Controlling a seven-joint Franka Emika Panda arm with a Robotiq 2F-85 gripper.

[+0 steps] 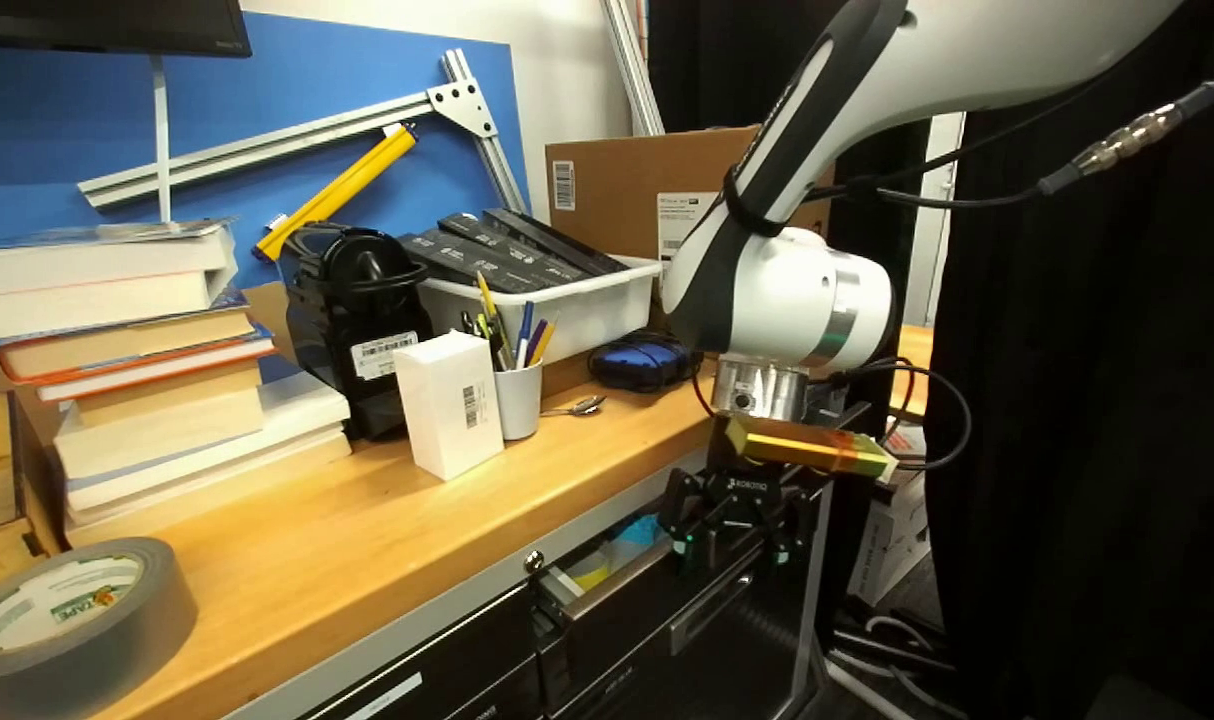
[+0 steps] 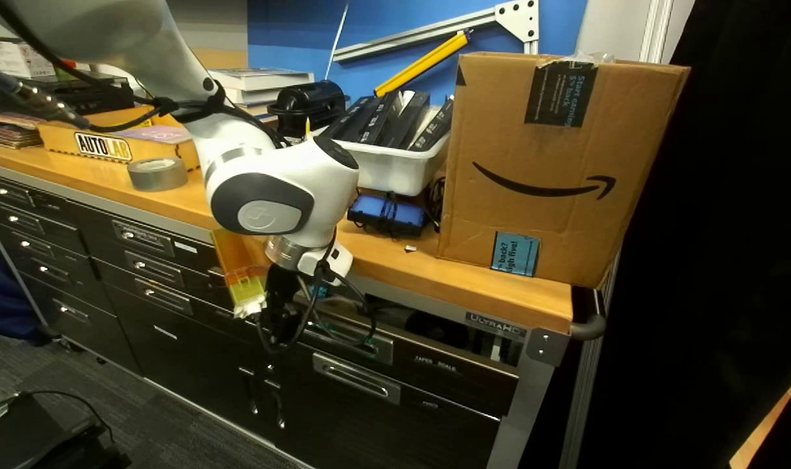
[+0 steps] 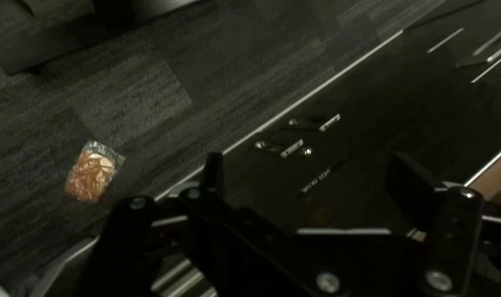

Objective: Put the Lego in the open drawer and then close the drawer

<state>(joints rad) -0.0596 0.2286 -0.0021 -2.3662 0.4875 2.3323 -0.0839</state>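
The black, metal-handled drawer [image 2: 460,381] (lettered on its front) stands open below the wooden worktop [image 2: 500,296]

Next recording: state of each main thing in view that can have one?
Black two-fingered metal pincer, open, holding nothing
Upper black metal drawer near the pincer, pulled open
White-labelled black metal drawer, shut
Grey round tape roll, lying flat
White cylindrical cup, upright, holding multicoloured pens
White rectangular plastic tub, filled with long black boxes
White rectangular box, standing upright
Lego, cannot be made out
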